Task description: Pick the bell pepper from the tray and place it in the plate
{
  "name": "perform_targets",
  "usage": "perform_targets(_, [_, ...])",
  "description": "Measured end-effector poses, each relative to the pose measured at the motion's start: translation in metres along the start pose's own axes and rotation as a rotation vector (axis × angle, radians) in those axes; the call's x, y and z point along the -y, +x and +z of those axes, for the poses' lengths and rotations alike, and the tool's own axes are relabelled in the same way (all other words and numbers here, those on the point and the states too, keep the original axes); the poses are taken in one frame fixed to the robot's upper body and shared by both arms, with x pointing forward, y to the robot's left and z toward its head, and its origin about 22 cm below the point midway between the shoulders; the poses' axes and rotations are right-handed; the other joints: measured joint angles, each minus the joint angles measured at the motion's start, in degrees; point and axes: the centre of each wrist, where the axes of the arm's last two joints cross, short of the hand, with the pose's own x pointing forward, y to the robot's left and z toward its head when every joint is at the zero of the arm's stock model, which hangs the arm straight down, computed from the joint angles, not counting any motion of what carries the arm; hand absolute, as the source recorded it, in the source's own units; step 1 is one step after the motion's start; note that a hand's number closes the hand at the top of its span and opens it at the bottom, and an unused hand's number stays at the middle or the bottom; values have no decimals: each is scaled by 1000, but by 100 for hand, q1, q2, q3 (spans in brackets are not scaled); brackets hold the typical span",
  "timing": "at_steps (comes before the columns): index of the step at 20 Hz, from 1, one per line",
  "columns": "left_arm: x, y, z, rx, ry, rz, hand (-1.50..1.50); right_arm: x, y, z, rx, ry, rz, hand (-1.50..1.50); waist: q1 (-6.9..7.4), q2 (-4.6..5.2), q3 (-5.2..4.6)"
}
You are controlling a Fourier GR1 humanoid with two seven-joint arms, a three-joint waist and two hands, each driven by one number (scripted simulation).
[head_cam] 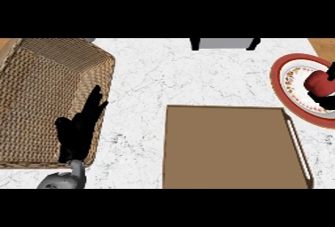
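Your right hand [326, 103], at the bench's right edge, has fingers curled round the pepper [318, 82], over the plate [277, 77] and off the tray [229, 146]; settle it onto the plate before uncurling, then lift straight away; your left hand [78, 128] rests open by the left edge.

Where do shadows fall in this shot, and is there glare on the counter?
Head view: even light, no glare on the white counter; the basket shows one face darker; the dark patch under the bell pepper on the plate may be shadow or the right hand, cannot tell.
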Motion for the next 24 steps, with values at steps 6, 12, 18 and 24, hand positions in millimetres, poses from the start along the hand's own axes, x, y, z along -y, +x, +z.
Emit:
perform_targets(6, [5,0,-3,2,-16,1,0,5,-22,-12,-85,-11,12,150,82,21,6])
perform_targets(12, [5,6,-5,5,-26,-7,0,5,-49,-16,-148,28,57,150,186,62,-4])
perform_targets(18, [9,8,-4,16,-40,-5,0,0,-71,-11,-215,173,73,150,289,102,-1])
perform_targets(24, [11,11,-5,17,-44,-10,0,-9,-87,-1,-283,374,68,-150,353,135,-2])
